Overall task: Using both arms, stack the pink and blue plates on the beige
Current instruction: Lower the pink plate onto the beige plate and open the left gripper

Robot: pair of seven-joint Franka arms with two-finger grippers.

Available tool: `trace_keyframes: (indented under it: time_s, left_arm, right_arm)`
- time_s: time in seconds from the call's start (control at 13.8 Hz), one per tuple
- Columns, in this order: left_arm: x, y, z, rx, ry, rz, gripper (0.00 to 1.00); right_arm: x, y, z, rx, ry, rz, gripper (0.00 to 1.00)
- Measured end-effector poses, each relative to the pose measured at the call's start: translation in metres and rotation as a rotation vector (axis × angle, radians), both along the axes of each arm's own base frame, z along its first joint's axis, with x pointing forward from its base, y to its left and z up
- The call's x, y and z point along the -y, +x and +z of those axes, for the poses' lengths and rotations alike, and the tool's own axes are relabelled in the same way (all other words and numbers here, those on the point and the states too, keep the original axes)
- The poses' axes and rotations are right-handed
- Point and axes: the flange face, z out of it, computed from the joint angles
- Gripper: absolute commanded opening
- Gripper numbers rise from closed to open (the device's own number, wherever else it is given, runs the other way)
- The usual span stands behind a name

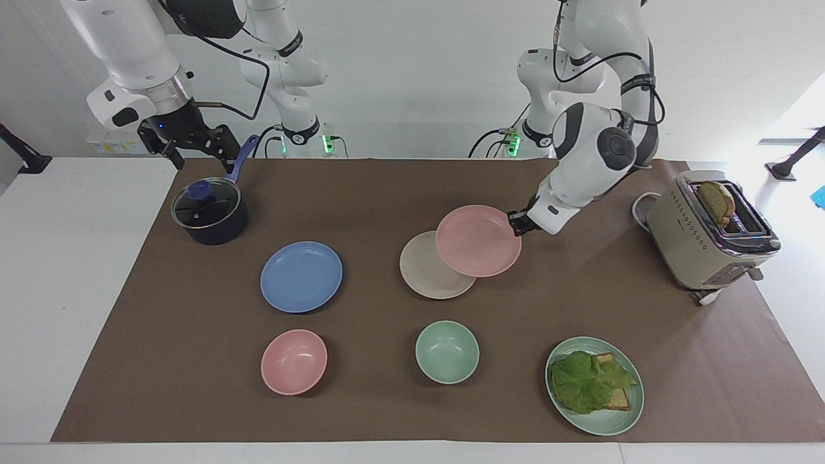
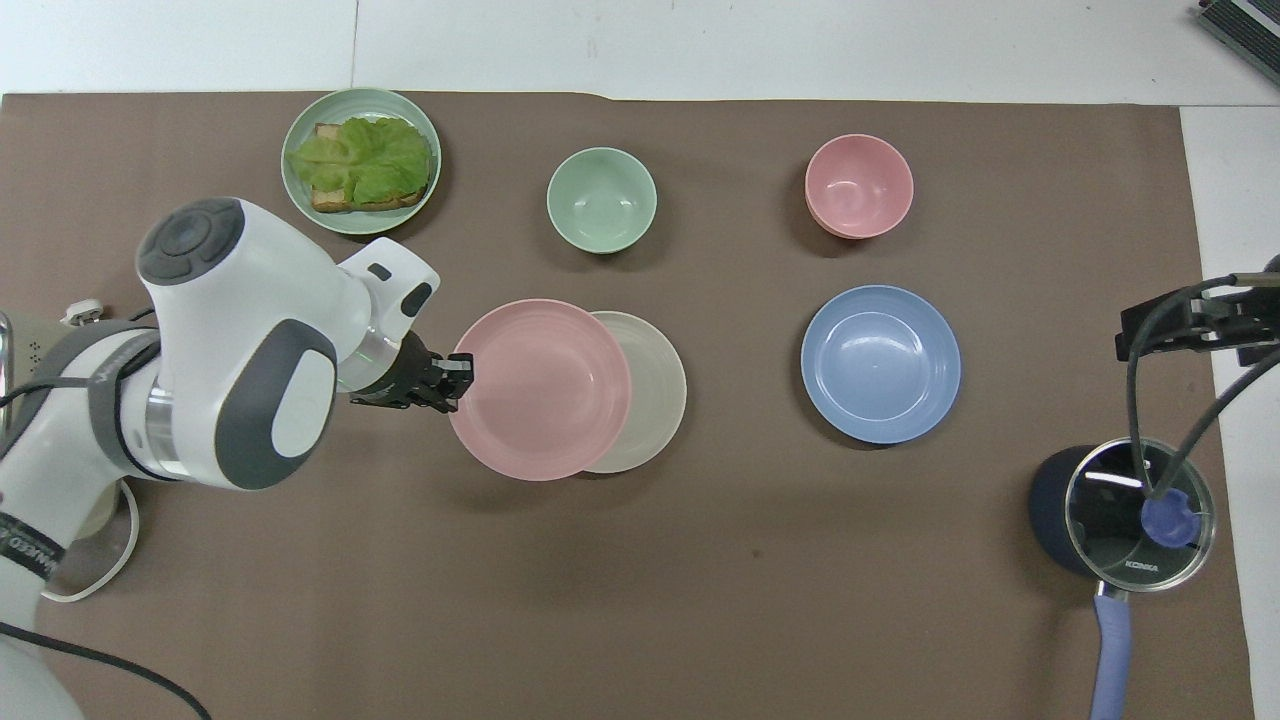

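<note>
Toaster [image 1: 708,233], saucepan [image 1: 210,212], two bowls [image 1: 294,361]

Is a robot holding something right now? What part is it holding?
Yes. The left pincer is shut on the rim of the pink plate, carrying it over the beige plate. The right pincer holds nothing.

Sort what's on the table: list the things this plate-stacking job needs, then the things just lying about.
Job:
pink plate, held by the left pincer partly over the beige plate
blue plate
right pincer, waiting open above the pot

Lying about:
pot
pink bowl
green bowl
lettuce plate
toaster
</note>
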Motion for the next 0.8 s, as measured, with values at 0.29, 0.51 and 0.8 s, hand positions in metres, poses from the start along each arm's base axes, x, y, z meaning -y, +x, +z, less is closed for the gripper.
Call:
trace_keyframes:
  time_s: [0.29, 0.51, 0.8]
  left_arm:
    - [0.037, -0.011, -0.014, 0.038, -0.023, 0.006, 0.0]
    - [0.04, -0.01, -0.044, 0.046, -0.016, 0.019, 0.0]
    - [0.041, -0.008, -0.057, 0.048, -0.012, 0.023, 0.0]
  right_arm:
    - [0.0, 0.0, 0.0, 0.0, 0.0, 0.0, 1.0]
    - [0.0, 0.0, 0.0, 0.0, 0.0, 0.0, 1.0]
    - [0.0, 0.007, -0.001, 0.061, -0.001, 0.003, 1.0]
